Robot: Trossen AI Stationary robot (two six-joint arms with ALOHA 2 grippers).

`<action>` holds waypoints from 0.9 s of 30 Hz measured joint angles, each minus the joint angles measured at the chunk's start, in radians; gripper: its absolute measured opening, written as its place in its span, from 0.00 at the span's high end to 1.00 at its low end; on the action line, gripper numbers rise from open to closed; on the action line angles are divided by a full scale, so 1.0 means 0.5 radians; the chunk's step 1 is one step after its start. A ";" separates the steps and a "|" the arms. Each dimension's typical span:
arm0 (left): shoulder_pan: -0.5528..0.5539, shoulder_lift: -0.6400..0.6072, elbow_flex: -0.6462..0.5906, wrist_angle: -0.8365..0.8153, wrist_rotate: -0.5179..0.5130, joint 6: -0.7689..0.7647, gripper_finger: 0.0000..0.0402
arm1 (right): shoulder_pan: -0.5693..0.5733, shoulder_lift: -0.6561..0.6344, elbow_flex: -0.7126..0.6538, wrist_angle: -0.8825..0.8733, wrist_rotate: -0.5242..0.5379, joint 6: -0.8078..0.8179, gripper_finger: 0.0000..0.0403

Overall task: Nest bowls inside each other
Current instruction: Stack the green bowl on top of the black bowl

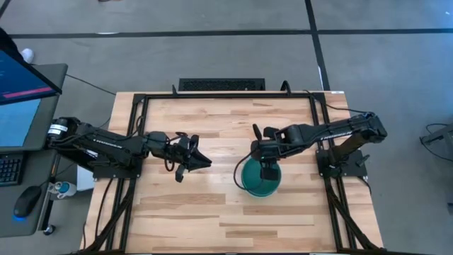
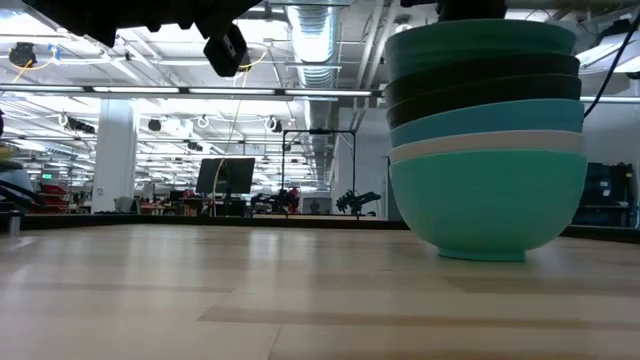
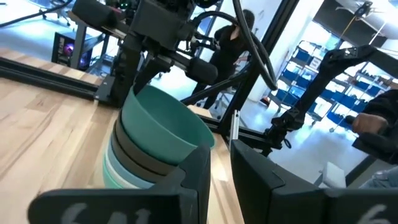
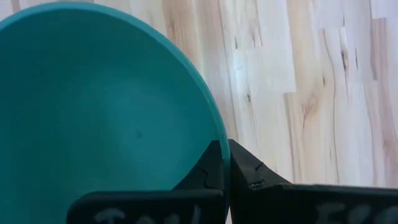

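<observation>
right claw point(image 1: 270, 172) shut over nested bowls' point(image 2: 486, 140) rim; left claw point(image 1: 201, 162) narrowly parted, empty, well apart.

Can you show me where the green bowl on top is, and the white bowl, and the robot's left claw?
top teal bowl point(image 3: 163, 121): left wrist view, inner wall.
white bowl point(image 2: 487, 145): low view, rim band.
left gripper point(image 1: 200, 161): high view, between fingertips.

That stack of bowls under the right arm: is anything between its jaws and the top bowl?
Nothing visible. The right gripper sits shut at the rim of the teal top bowl, which is nested on the stack of bowls. The left gripper waits apart over bare table.
</observation>
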 joint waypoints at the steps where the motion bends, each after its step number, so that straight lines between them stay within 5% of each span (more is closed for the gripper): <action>1: 0.000 0.000 0.001 -0.001 0.000 0.001 0.86 | 0.000 0.000 0.000 0.002 0.000 -0.004 0.97; 13: 0.000 0.000 0.000 -0.005 0.000 0.000 0.86 | 0.000 0.000 0.000 0.004 -0.098 -0.017 0.78; 27: 0.000 0.000 0.000 -0.004 0.000 0.000 0.86 | 0.000 0.000 -0.002 0.123 -0.211 -0.052 0.77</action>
